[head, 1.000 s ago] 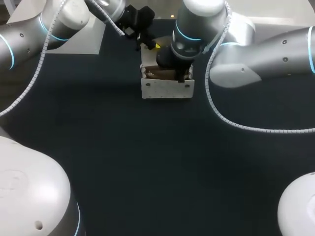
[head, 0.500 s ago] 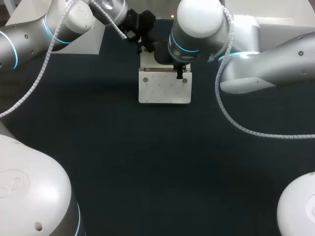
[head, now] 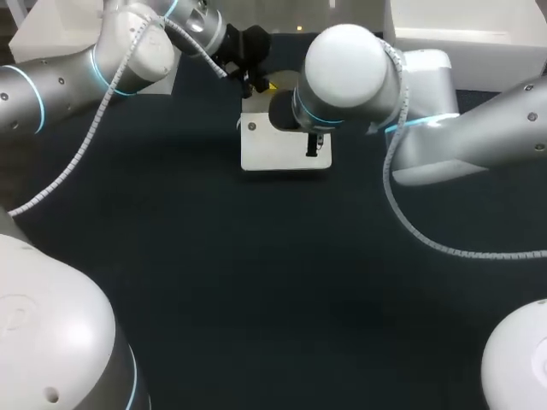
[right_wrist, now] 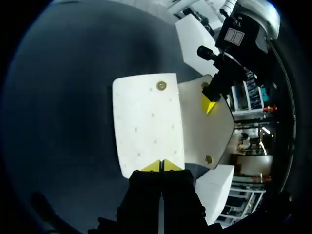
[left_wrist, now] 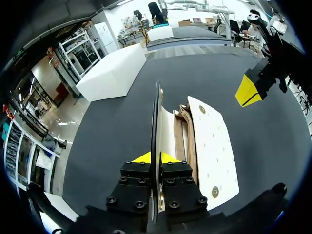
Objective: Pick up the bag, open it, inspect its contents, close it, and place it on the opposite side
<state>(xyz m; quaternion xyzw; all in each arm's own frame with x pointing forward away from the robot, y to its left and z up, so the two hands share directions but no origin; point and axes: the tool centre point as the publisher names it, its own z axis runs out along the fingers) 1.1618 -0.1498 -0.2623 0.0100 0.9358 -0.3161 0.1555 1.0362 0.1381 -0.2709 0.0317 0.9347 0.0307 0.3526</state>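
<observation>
The white bag (head: 278,152) lies at the back middle of the dark table, its dotted front panel (right_wrist: 146,122) facing up with a brass stud near the far edge. My left gripper (head: 255,83) comes in from the back left and is shut on the bag's thin rear flap, which shows edge-on between its fingertips (left_wrist: 155,158). The brown inner layers (left_wrist: 184,134) show beside that flap. My right gripper (right_wrist: 161,165) hangs over the bag (head: 313,147), fingers shut, their tips at the near edge of the front panel. Whether they pinch it I cannot see.
A white block (head: 141,68) stands at the table's back left behind my left arm, and a white box (head: 466,34) at the back right. Dark open tabletop (head: 273,282) spreads in front of the bag.
The bag stood open with my right gripper in its mouth; the front panel has since folded shut over it. The right fingers closed together and that arm shifted up and to the front. The left grip held.
</observation>
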